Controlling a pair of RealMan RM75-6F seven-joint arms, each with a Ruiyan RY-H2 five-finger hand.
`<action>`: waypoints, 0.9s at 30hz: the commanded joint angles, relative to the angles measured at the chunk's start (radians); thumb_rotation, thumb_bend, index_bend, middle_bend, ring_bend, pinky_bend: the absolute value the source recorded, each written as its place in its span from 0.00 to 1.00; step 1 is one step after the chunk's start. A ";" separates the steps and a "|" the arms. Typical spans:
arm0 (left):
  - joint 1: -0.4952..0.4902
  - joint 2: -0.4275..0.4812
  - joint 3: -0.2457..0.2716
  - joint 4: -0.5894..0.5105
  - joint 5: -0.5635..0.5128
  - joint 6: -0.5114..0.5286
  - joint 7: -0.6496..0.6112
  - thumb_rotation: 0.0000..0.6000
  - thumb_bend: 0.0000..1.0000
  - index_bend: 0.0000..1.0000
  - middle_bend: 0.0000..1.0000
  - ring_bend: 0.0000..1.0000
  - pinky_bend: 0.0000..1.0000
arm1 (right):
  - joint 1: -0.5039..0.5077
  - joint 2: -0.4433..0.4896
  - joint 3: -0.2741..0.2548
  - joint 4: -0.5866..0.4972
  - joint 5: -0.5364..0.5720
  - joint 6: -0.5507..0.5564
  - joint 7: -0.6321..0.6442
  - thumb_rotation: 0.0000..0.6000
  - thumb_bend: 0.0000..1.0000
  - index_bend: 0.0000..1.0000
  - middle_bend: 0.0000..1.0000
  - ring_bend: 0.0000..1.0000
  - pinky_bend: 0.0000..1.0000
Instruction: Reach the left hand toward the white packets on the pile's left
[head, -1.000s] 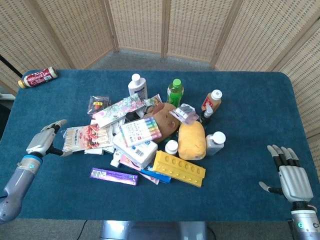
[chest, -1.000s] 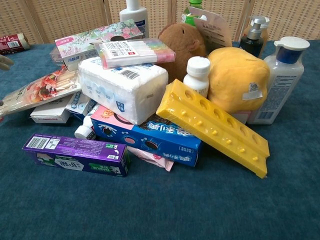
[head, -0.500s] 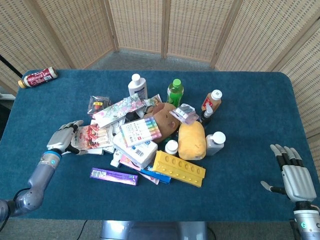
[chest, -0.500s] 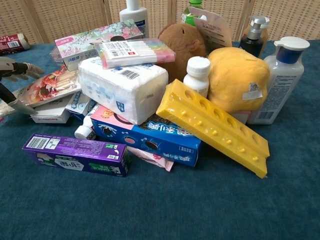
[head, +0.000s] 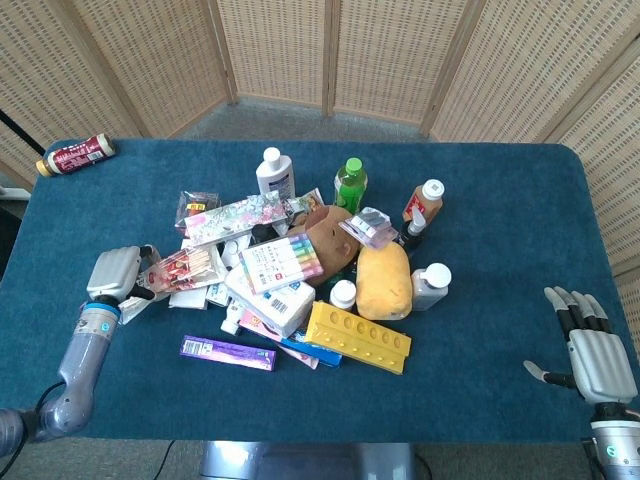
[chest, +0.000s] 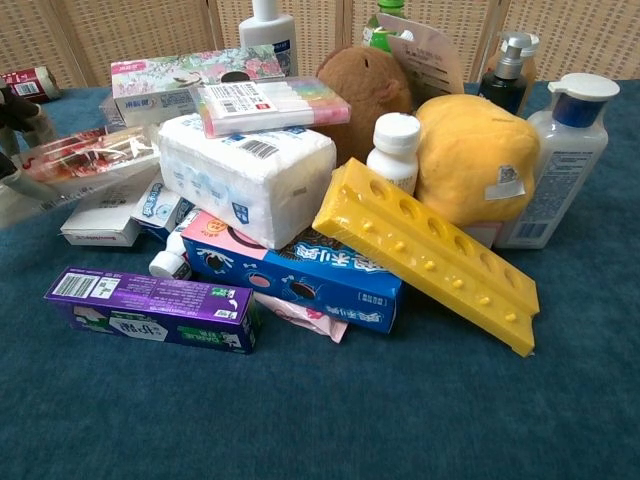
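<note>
Ideally, the left hand (head: 116, 272), fingers curled onto the clear snack packet (head: 182, 268) at left of frame, should reach lower for the white packets (head: 190, 296), lightly.

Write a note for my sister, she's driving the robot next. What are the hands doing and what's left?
Left hand: at the pile's left edge, fingers on the clear snack packet, which sits tilted up; whether it truly grips it is unclear.
Right hand: open, held above the blue table, far from the pile.
White packets: under the snack packet, low on the pile's left.
Done: the reach. Left: nothing, unless a grasp follows.
</note>
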 joint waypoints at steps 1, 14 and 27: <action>0.039 0.118 -0.019 -0.137 0.063 0.060 -0.018 1.00 0.00 0.89 1.00 1.00 1.00 | 0.000 0.002 0.000 -0.002 -0.002 0.002 0.001 0.91 0.00 0.00 0.00 0.00 0.00; 0.103 0.464 -0.072 -0.478 0.136 0.109 -0.056 1.00 0.00 0.89 1.00 1.00 1.00 | -0.003 0.003 -0.007 -0.015 -0.017 0.007 -0.011 0.91 0.00 0.00 0.00 0.00 0.00; 0.097 0.543 -0.103 -0.542 0.131 0.112 -0.062 1.00 0.00 0.89 1.00 1.00 1.00 | -0.002 0.004 -0.006 -0.015 -0.016 0.007 -0.009 0.91 0.00 0.00 0.00 0.00 0.00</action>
